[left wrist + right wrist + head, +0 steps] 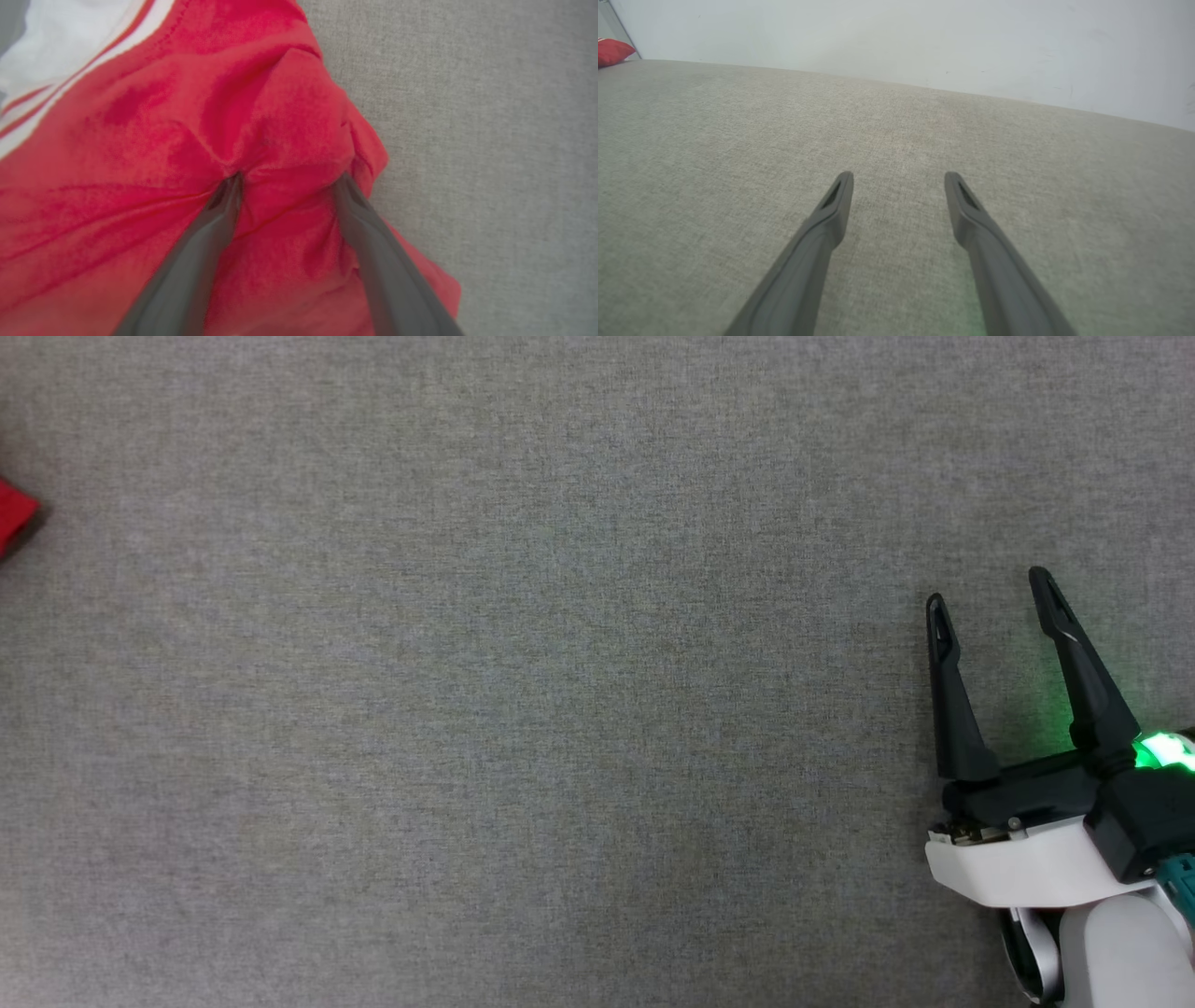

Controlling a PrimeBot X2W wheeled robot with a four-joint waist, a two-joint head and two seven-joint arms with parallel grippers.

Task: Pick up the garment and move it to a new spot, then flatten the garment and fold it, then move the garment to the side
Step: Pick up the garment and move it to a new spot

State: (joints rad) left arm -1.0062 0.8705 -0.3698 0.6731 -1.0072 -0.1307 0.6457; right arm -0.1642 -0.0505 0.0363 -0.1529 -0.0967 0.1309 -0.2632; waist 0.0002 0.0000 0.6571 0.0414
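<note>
While L pincer (289,177) presses garment (117,186) – R pincer (988,588) gapes

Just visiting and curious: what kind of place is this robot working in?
Probably a test room or lab, not a home: a wide surface covered in plain grey cloth, a bare pale wall behind it, and one red shirt on it.

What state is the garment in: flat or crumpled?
Crumpled: the garment bunches in ridges and folds where the open left gripper presses in.
</note>
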